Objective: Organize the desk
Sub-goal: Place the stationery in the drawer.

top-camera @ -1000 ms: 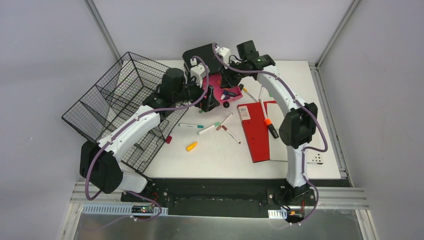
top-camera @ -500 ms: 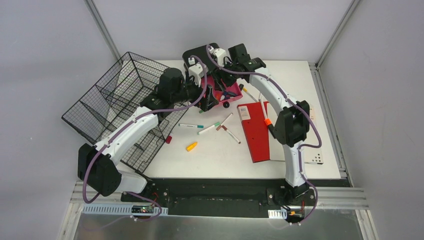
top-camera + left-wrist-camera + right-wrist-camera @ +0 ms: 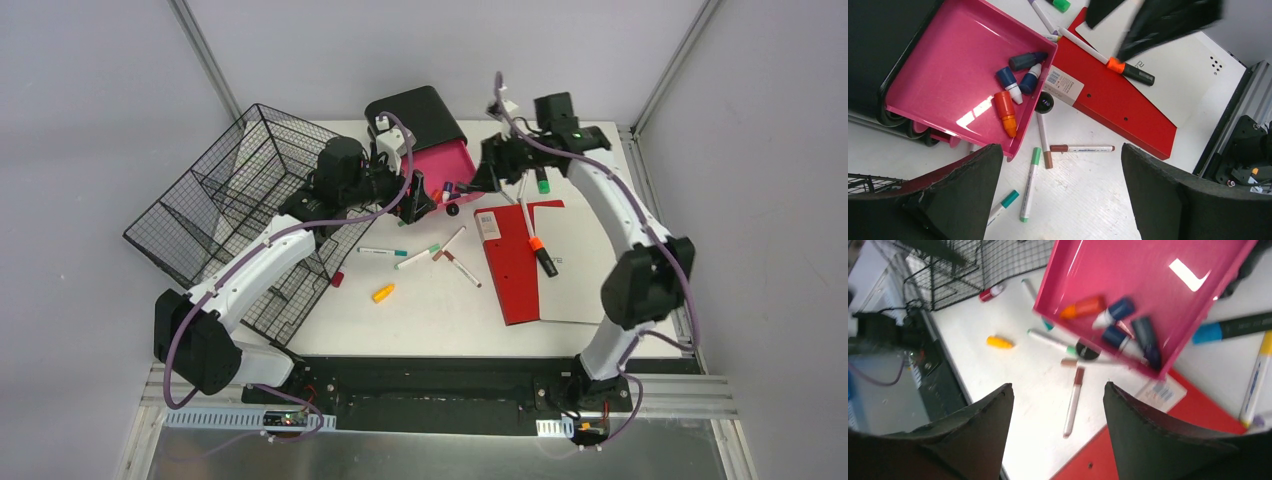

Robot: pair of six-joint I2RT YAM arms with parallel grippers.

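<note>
The white desk [image 3: 440,310] carries a pink tray [image 3: 445,160] at the back, with several small ink bottles [image 3: 1009,85] in it. Loose markers [image 3: 418,256] lie on the desk's middle, beside a red notebook [image 3: 515,265]. My left gripper [image 3: 415,195] hovers open at the tray's near left corner, nothing between its fingers [image 3: 963,195]. My right gripper [image 3: 490,172] hangs open and empty just right of the tray [image 3: 1128,275]. Below it lie a brown marker [image 3: 1074,402] and the notebook's corner.
A black wire basket [image 3: 235,210] lies tipped at the left. A black case [image 3: 415,108] sits behind the tray. A black marker with an orange band [image 3: 540,252] rests on the notebook. A yellow cap [image 3: 383,293] and a small red piece [image 3: 337,280] lie near the basket.
My right gripper has opened, pulled out of the pink tray and swung right, above the notebook's far end. The left arm has barely moved.
</note>
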